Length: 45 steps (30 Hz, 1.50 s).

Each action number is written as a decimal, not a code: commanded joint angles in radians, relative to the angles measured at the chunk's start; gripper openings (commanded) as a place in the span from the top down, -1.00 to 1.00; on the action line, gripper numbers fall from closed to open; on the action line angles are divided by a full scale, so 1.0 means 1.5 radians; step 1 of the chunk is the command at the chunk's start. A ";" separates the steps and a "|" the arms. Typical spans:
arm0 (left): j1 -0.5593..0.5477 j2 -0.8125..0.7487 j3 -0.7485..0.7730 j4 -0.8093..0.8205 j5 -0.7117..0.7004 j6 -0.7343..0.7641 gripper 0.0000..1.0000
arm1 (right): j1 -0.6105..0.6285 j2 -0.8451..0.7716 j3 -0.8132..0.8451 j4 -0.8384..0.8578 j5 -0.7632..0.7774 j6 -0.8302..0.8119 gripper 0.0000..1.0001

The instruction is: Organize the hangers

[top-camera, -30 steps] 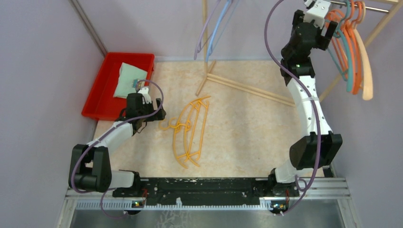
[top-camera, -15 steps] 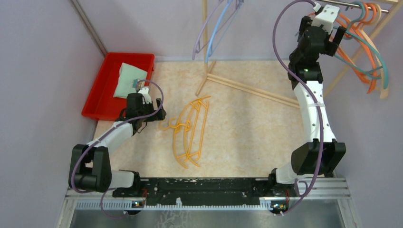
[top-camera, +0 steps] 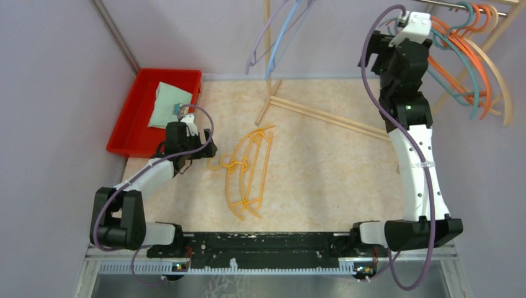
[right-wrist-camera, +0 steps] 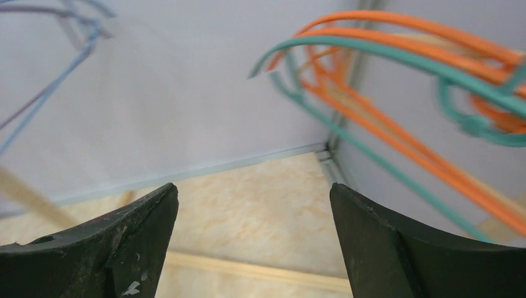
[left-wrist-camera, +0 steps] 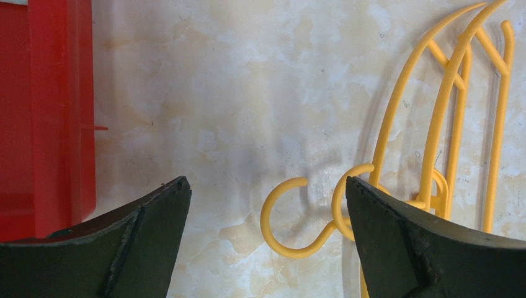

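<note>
- My right tool (right-wrist-camera: 251, 239) is raised high with its jaws spread wide and gripping nothing. It sits just beside the orange and teal hangers (top-camera: 471, 56), which hang by their hooks on the rack.
- My left tool (left-wrist-camera: 265, 186), also spread and empty, hovers low over the hooks of the yellow hangers (top-camera: 248, 167). They lie tangled on the table (top-camera: 322, 167), probably next to be picked.
- Lavender and blue hangers (top-camera: 279, 37) hang farther left.
- The table is pale marbled beige, with a red bin (top-camera: 133, 118) at its far left corner and lilac walls (top-camera: 62, 74) around.

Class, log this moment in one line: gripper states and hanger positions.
left gripper open above hooks of yellow plastic hangers on table | right gripper open, empty, raised beside orange and teal plastic hangers hanging on rail
</note>
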 commanded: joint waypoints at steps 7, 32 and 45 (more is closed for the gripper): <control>0.003 -0.003 0.002 0.008 -0.004 -0.006 -0.99 | 0.114 0.043 0.093 -0.183 -0.220 0.141 -0.92; 0.043 0.014 0.067 -0.035 -0.001 -0.042 -0.99 | 0.597 0.323 -0.034 -0.160 -0.187 0.195 -0.51; 0.067 -0.008 0.074 -0.033 0.011 -0.007 -0.99 | 0.656 0.391 -0.118 -0.081 -0.181 0.252 -0.22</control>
